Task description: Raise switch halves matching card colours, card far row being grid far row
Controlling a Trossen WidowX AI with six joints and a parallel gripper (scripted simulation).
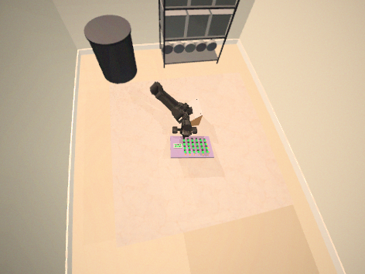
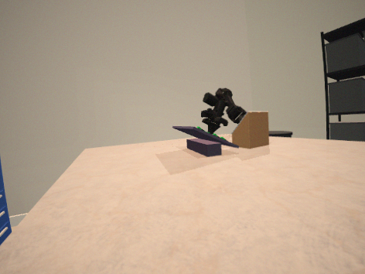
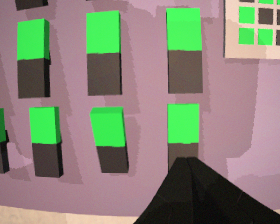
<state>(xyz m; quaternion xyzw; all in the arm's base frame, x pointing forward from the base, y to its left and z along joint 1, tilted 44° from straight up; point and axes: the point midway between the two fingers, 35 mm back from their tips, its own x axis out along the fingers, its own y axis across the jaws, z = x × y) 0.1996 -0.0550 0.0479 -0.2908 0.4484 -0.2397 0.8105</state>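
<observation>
The tilted purple panel (image 1: 175, 153) (image 2: 185, 130) (image 3: 145, 100) carries a grid of rocker switches, each with a green far half and a dark grey near half. The small card (image 1: 177, 145) (image 3: 231, 50) lies right of the grid in the wrist view, partly cut off. My gripper (image 1: 184, 137) (image 2: 210, 132) (image 3: 185, 166) is shut and empty. Its tips overlap the dark half of the near-row switch closest to the card (image 3: 183, 123); contact cannot be told. The neighbouring near-row switch (image 3: 107, 127) looks tilted differently, with a shorter dark half. The far rows are outside the wrist view.
A purple block (image 2: 202, 147) sits beneath the panel. A brown wedge-shaped box (image 2: 253, 130) (image 1: 197, 121) stands near the arm, beside the panel's near edge. A black cylinder (image 1: 114, 55) and a shelf rack (image 1: 191, 56) stand well behind the arm.
</observation>
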